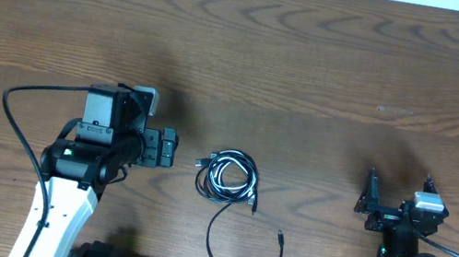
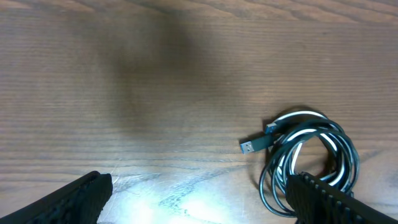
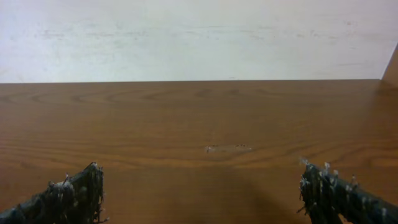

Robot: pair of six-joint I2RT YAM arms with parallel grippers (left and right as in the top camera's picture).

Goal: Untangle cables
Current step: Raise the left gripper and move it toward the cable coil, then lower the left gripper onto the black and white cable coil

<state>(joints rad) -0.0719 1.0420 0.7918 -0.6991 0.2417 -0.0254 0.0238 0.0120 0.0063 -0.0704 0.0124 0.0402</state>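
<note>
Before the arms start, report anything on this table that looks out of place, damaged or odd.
Only minor things. The cables lie coiled mid-table with one black tail straggling toward the near edge. A small pale scuff marks the table ahead of the right pincer. Nothing spilled or broken.

Overhead view. The cables (image 1: 226,177) lie coiled on the table (image 1: 314,68), toward 6 o'clock of its centre. One loose cord (image 1: 229,241) trails from the coil toward 6 o'clock. The left gripper (image 1: 167,148) sits at 9 o'clock of the coil, near it. The right gripper (image 3: 199,183) sits at 3 o'clock, well apart.
</note>
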